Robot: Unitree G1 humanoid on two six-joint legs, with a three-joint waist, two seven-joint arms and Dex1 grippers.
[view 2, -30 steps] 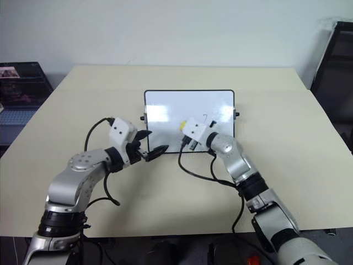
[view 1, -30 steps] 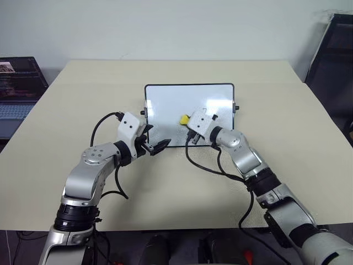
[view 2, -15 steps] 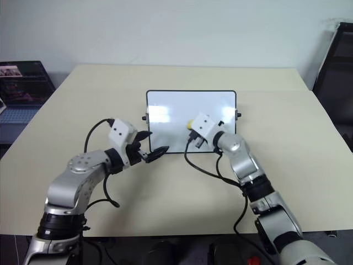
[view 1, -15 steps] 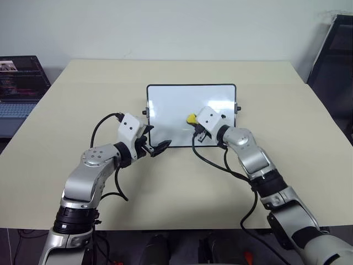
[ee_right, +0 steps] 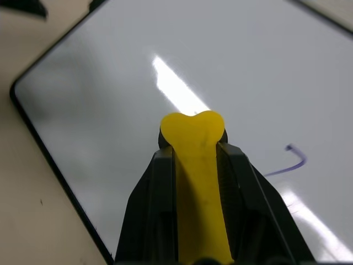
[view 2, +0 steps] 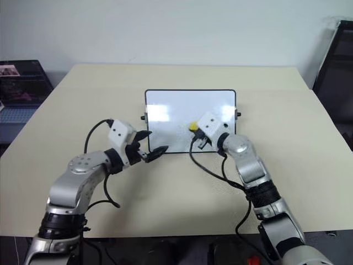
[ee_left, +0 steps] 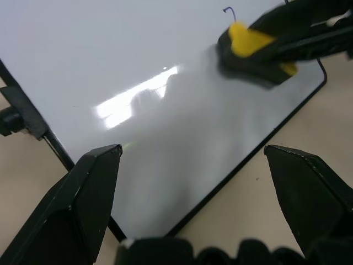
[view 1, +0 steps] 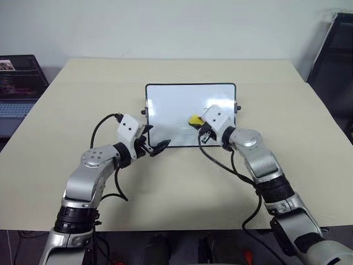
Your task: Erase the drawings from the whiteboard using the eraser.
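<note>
The whiteboard (view 1: pixel 171 102) stands tilted in the middle of the table, glossy white in a thin black frame. My right gripper (view 1: pixel 197 122) is shut on the yellow eraser (view 1: pixel 194 119), which is pressed to the board right of its middle. Of the drawings, a thin curved blue stroke (ee_right: pixel 288 163) remains just beside the eraser (ee_right: pixel 193 144). My left gripper (view 1: pixel 158 147) stands open at the board's near left corner with nothing between its fingers. In the left wrist view the eraser (ee_left: pixel 248 40) is near a small stroke (ee_left: pixel 229 10).
The tan table (view 1: pixel 176 187) has free room all round the board. A laptop (view 1: pixel 16 83) sits off the table's far left, and a black frame (view 1: pixel 333 49) stands at the far right. Black cables loop from both wrists over the table.
My right gripper has slid the eraser to the right across the board and rolled a little. The left arm has stayed where it was.
</note>
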